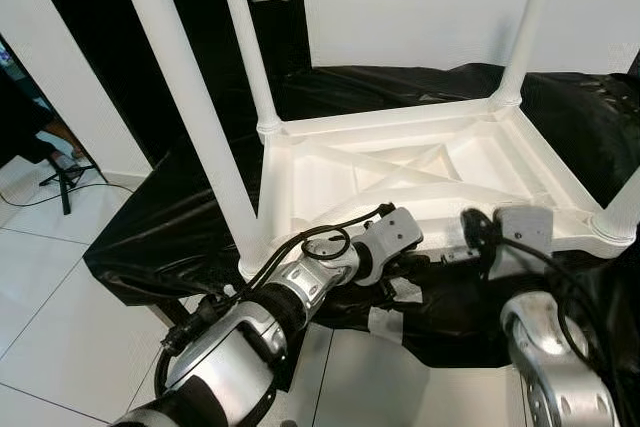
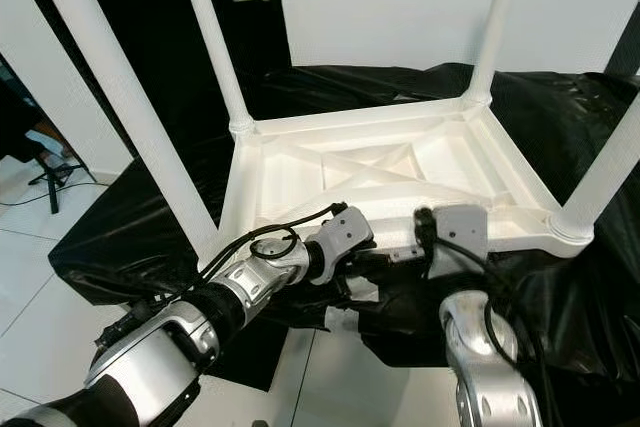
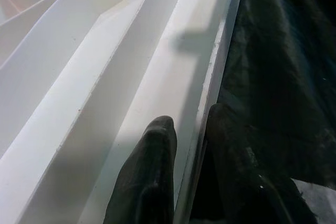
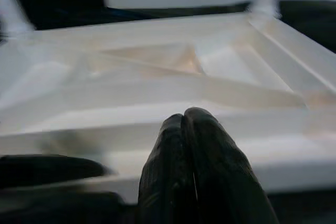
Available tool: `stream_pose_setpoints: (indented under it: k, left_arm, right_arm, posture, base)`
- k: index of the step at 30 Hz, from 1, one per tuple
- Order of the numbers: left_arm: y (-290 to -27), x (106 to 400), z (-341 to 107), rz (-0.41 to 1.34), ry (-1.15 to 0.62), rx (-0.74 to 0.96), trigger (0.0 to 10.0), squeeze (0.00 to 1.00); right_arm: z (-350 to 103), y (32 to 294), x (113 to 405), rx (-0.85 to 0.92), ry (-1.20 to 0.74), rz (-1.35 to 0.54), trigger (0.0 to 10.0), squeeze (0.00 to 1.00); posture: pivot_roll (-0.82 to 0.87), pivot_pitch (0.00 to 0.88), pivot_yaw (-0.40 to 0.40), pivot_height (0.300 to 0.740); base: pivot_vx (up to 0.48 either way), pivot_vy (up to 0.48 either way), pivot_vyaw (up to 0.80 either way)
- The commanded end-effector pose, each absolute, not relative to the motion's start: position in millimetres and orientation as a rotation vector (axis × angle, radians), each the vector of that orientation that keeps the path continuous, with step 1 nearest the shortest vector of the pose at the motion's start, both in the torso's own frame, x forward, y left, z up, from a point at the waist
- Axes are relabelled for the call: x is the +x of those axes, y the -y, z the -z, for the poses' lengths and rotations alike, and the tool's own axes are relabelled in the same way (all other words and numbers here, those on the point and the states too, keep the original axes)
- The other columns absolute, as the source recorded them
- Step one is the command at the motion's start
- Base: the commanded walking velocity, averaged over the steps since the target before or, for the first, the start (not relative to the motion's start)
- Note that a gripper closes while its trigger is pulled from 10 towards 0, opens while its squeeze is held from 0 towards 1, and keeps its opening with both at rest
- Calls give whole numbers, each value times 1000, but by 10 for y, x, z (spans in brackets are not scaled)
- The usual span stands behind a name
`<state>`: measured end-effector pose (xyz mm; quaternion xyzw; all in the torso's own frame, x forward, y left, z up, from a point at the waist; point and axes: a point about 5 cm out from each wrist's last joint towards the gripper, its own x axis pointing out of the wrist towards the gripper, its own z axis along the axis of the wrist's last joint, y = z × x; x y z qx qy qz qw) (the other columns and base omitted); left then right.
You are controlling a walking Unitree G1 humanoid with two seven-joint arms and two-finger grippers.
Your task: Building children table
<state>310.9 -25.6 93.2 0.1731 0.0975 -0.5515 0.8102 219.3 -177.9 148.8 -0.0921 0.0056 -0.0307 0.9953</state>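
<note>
White plastic table [image 1: 400, 162] on glossy black sheet [image 1: 170, 237].

White plastic table [image 1: 420, 162] upside down, four legs up, on black sheet [image 1: 180, 227]

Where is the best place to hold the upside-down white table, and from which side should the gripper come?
Probably the near rim of the table, from the robot's side: it is a thin upright wall, and the left gripper straddles it.
</note>
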Motion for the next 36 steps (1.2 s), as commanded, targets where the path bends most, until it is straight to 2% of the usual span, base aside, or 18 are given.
stream_pose_setpoints:
  k: [1,5,15,18,21,23,31,36]
  left_arm:
    - [75,3191,-767,921,-247,416,10000,0]
    - [-13,3186,-704,902,-265,392,10000,0]
    - [-61,3273,-755,807,-235,382,10000,0]
    - [25,3275,-897,865,-144,288,10000,0]
    - [59,3246,-916,908,-128,255,10000,0]
    - [104,3166,-896,999,-126,225,10000,0]
    - [110,3073,-817,1078,-139,217,10000,0]
    - [105,3065,-800,1086,-142,210,10000,0]
  right_arm:
    - [-1425,1898,2135,-172,-25,147,10000,0]
    - [-1329,2061,2039,-183,-56,253,10000,0]
    - [-1227,1946,2115,-161,-100,155,10000,0]
    - [-1208,1965,2210,-167,-109,116,10000,0]
    - [-1197,1982,2242,-167,-113,108,10000,0]
    - [-1142,2051,2301,-155,-144,122,10000,0]
    - [-1077,2147,2459,-186,-159,115,10000,0]
    - [-1083,2208,2664,-222,-146,88,10000,0]
  posture:
    - [-3,0,90,740]
    - [-10,0,98,740]
    - [6,0,93,740]
    - [14,0,87,740]
    - [20,0,83,740]
    - [26,0,81,740]
    - [27,0,85,740]
    - [40,0,79,740]
  base:
    - [0,0,0]
    - [0,0,0]
    - [0,0,0]
    - [0,0,0]
    - [0,0,0]
    - [0,0,0]
    - [0,0,0]
    - [0,0,0]
